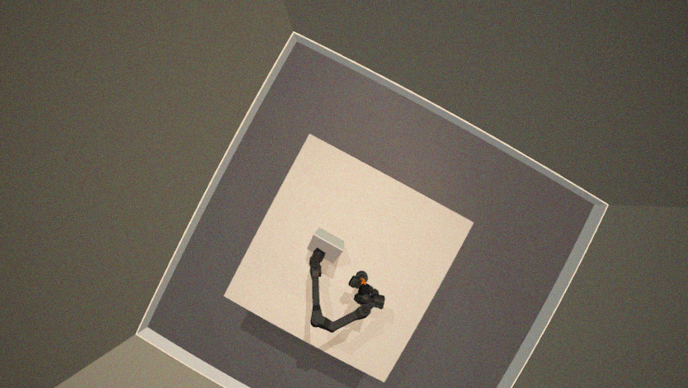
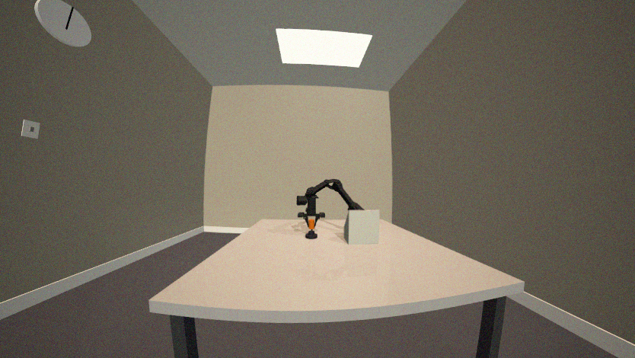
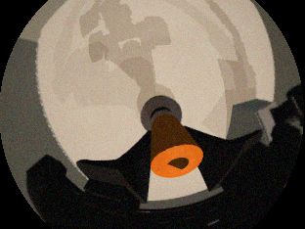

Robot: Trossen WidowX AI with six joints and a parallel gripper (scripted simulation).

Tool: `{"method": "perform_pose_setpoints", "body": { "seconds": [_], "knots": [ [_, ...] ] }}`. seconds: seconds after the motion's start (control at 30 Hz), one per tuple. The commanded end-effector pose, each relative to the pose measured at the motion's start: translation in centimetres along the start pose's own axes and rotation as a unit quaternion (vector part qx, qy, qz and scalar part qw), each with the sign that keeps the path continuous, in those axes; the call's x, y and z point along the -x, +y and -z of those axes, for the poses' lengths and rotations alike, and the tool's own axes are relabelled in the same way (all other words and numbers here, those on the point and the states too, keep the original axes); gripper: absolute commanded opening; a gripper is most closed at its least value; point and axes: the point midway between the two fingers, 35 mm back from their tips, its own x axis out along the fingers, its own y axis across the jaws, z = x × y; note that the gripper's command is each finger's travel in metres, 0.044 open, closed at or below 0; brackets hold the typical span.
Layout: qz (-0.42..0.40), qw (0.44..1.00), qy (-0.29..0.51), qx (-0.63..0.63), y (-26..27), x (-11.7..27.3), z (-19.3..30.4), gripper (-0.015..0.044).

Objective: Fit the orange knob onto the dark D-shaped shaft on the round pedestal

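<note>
The orange knob (image 1: 363, 281) (image 2: 311, 223) (image 3: 177, 160) is upright between the fingers of my gripper (image 2: 311, 224) (image 3: 166, 130), which is shut on it. The wrist view shows the knob's top face with its hole. The round dark pedestal (image 1: 361, 275) (image 2: 311, 236) (image 3: 147, 114) stands on the table under the knob. In the exterior view the knob's lower end is above the pedestal, at about the top of the dark shaft (image 2: 311, 231). The wrist view shows the knob's lower end over the shaft's place. Whether the shaft's tip is inside the hole I cannot tell.
A pale grey box (image 1: 326, 244) (image 2: 363, 227) (image 3: 246, 114) stands on the table (image 1: 384, 216) (image 2: 311, 289) beside the arm's base. The arm bends from there over to the pedestal. Shadows of the arm fall on the table.
</note>
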Motion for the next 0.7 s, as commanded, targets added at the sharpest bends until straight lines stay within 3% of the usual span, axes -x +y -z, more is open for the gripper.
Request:
{"method": "perform_pose_setpoints", "body": {
  "seconds": [0.0,0.67],
  "knots": [
    [-0.003,0.999,0.000,-0.042,0.21,0.17,0.22,0.0000],
    [-0.003,0.999,0.000,-0.042,-0.07,0.16,0.16,0.0000]
  ]
}}
